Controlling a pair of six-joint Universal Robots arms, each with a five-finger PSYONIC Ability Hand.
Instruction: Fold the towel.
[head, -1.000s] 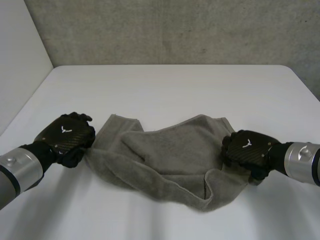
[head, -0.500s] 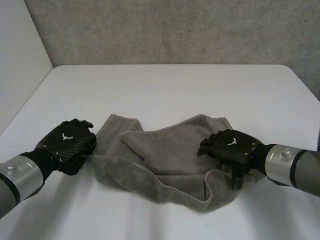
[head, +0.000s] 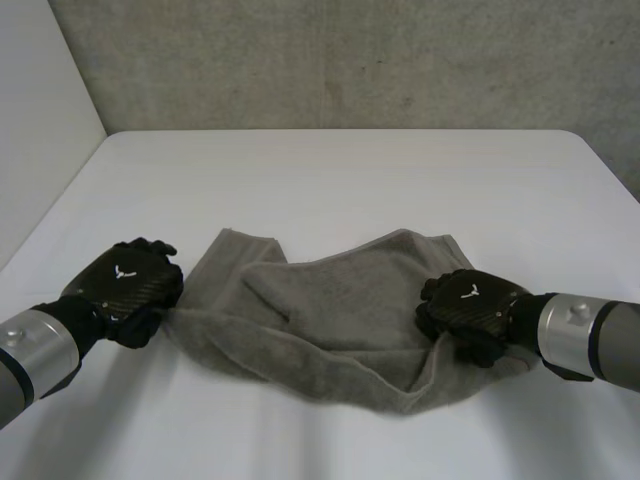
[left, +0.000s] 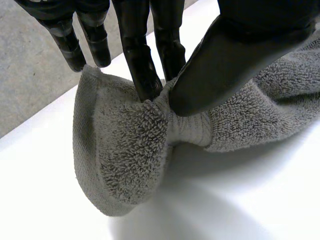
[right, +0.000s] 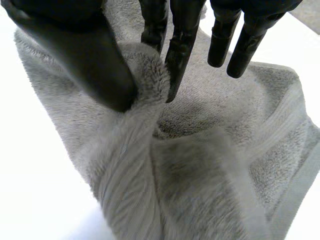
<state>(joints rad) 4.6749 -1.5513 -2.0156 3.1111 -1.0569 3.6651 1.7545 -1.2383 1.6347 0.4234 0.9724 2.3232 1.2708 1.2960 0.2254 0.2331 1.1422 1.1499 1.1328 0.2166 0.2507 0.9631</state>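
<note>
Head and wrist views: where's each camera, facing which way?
Head view: behind the arms, looking down at the table; left hand and right hand grip the towel.
Left wrist view: on that wrist, looking along the palm; own hand pinching a towel edge.
Right wrist view: likewise; own hand pinching a towel fold.
All share the towel.

- A white table (head: 330, 170) with a smooth, matte top and rounded far corners.
- A rough grey concrete wall (head: 350, 60) rising right behind the table's far edge.
- A plain pale panel (head: 40, 120) standing along the table's left side, meeting the concrete wall at the corner.
</note>
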